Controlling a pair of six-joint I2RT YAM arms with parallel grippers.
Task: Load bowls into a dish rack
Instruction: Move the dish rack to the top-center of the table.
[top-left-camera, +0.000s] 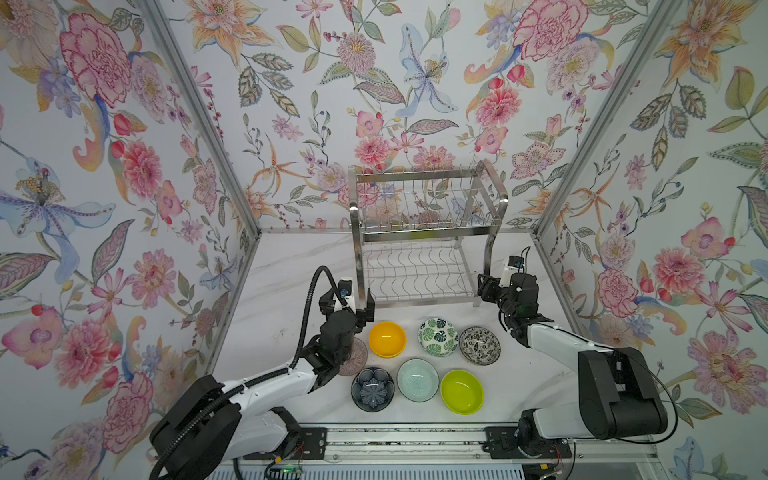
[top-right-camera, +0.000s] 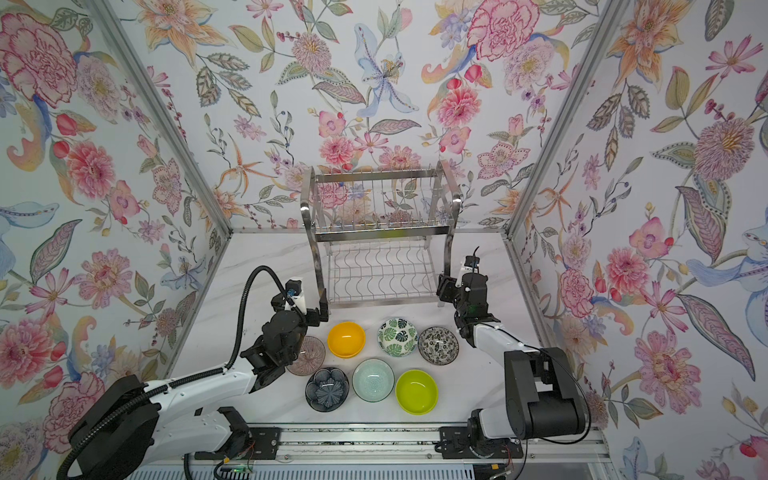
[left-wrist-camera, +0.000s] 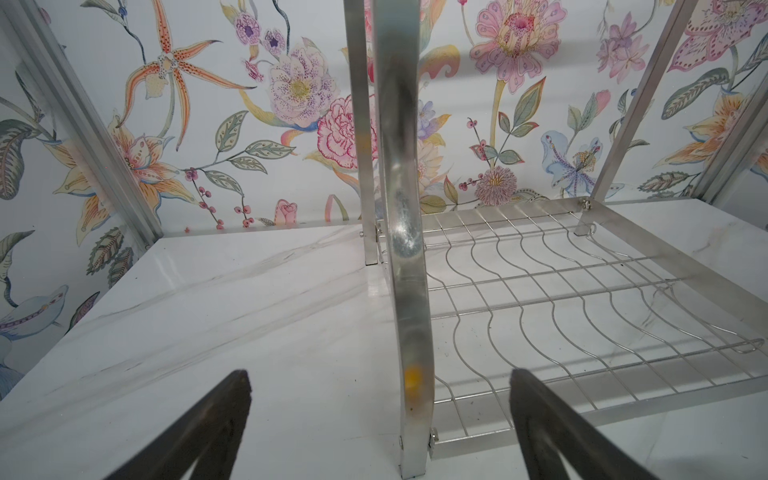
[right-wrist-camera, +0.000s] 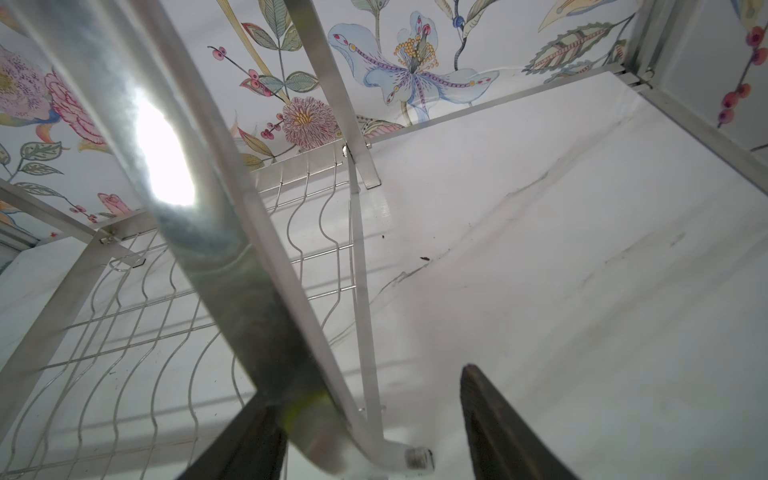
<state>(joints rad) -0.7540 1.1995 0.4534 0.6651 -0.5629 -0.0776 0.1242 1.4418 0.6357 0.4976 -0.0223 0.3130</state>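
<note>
The left gripper (left-wrist-camera: 380, 376) stands wide, its fingers (left-wrist-camera: 224, 411) flanking a curved leg of the dish rack (left-wrist-camera: 401, 232). Its wavy wire shelf (left-wrist-camera: 582, 299) sits above the marble table (left-wrist-camera: 208, 316).

The left arm (top-left-camera: 266, 382) is stretching forward and low, and the left tool (top-left-camera: 348, 305) is gaping wide, fingers side by side. The right arm (top-left-camera: 552, 340) is bending at a raised elbow and angling inward; the right tool (right-wrist-camera: 365, 386) is standing apart too, seemingly narrower, though partly hidden.
</note>
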